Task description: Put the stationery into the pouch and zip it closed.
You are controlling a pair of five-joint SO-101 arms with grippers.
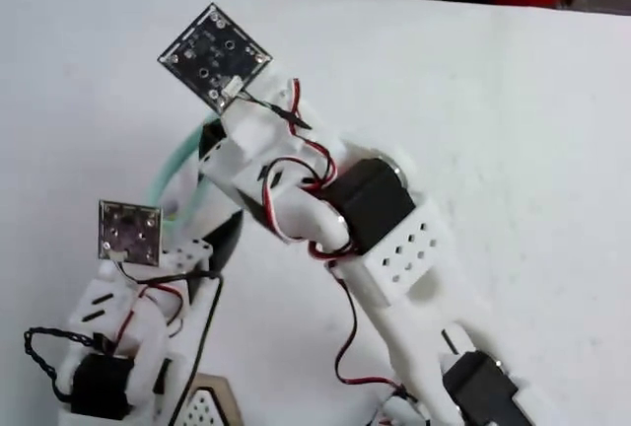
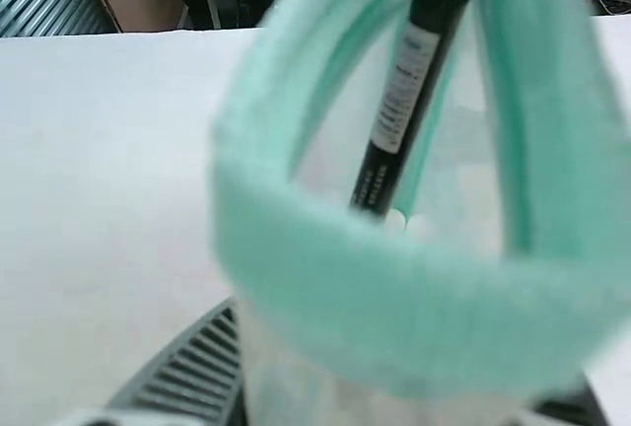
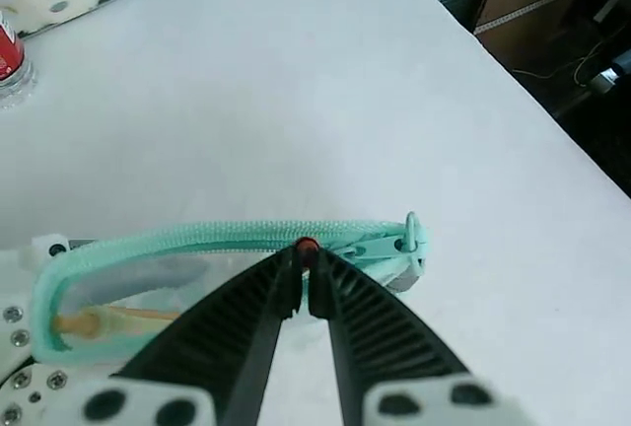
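Clamping the top end of a black pen (image 2: 399, 101), the right gripper (image 3: 306, 266) has its two black ribbed jaws drawn together, with only a narrow gap left between them. A small red tip shows at the pinch point.

The pen hangs tilted, and its lower end sits inside the open mouth of the mint-green pouch (image 3: 237, 236). The left wrist view shows a white label on the barrel. The pouch rests on the white desk (image 3: 246, 101). Its mouth is open, and the zipper pull (image 3: 412, 232) sits at the end of the zip track farthest from the left arm. A wooden pencil (image 3: 99, 322) lies inside the pouch, seen through the opening.

The left gripper (image 1: 209, 244) is at the pouch, close against its near rim. Whether it is apart or together cannot be told. From the high view, both arms converge over the pouch, and only a curved strip of mint edge shows beneath them.

A clear bottle with a red label (image 3: 8, 56) stands well apart from the pouch, at the left edge of the right wrist view.
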